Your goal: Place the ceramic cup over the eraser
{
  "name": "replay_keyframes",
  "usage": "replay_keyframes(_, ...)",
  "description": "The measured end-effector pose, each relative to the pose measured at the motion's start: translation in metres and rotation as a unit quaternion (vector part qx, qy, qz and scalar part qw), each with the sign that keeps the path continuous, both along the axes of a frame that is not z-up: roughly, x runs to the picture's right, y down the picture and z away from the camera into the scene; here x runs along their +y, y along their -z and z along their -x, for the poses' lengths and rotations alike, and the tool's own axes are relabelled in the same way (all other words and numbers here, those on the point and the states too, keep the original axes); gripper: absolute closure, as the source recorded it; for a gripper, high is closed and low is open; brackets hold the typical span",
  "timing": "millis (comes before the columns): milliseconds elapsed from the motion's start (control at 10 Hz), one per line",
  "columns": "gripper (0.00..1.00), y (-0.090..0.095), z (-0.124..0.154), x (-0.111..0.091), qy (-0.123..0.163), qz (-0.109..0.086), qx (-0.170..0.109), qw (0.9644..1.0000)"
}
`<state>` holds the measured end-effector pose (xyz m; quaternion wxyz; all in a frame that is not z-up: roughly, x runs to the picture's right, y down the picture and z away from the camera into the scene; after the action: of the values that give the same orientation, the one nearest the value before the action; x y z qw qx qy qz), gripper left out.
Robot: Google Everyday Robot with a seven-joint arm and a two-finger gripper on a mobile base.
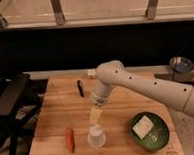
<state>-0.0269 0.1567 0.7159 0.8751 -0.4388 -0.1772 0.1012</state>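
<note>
Camera view, hand [96,121] above ceramic cup [96,138] (near board [52,145] edge)

— Where is the hand?
— The hand [96,115] hangs over the wooden counter [120,115], just above the white ceramic cup [96,138]. Whether it touches the cup, I cannot tell.
— And the cup?
— It stands near the front edge, with an orange stick [69,139] lying just beside it.
— The eraser?
— The black eraser [80,87] lies farther back, well apart from the cup. Toward the other side sits a green bowl [164,130] holding a white block [143,126].
</note>
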Motion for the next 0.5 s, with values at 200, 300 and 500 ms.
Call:
replay_keyframes(200, 0.2, 0.017, -0.012, 0.002, 0.014, -0.003, -0.045, 0.9989)
replay_keyframes(300, 0.2, 0.028, -0.021, 0.008, 0.022, -0.003, -0.071, 0.9972)
replay_keyframes(500, 0.2, 0.042, -0.036, 0.02, 0.046, -0.008, -0.118, 0.9918)
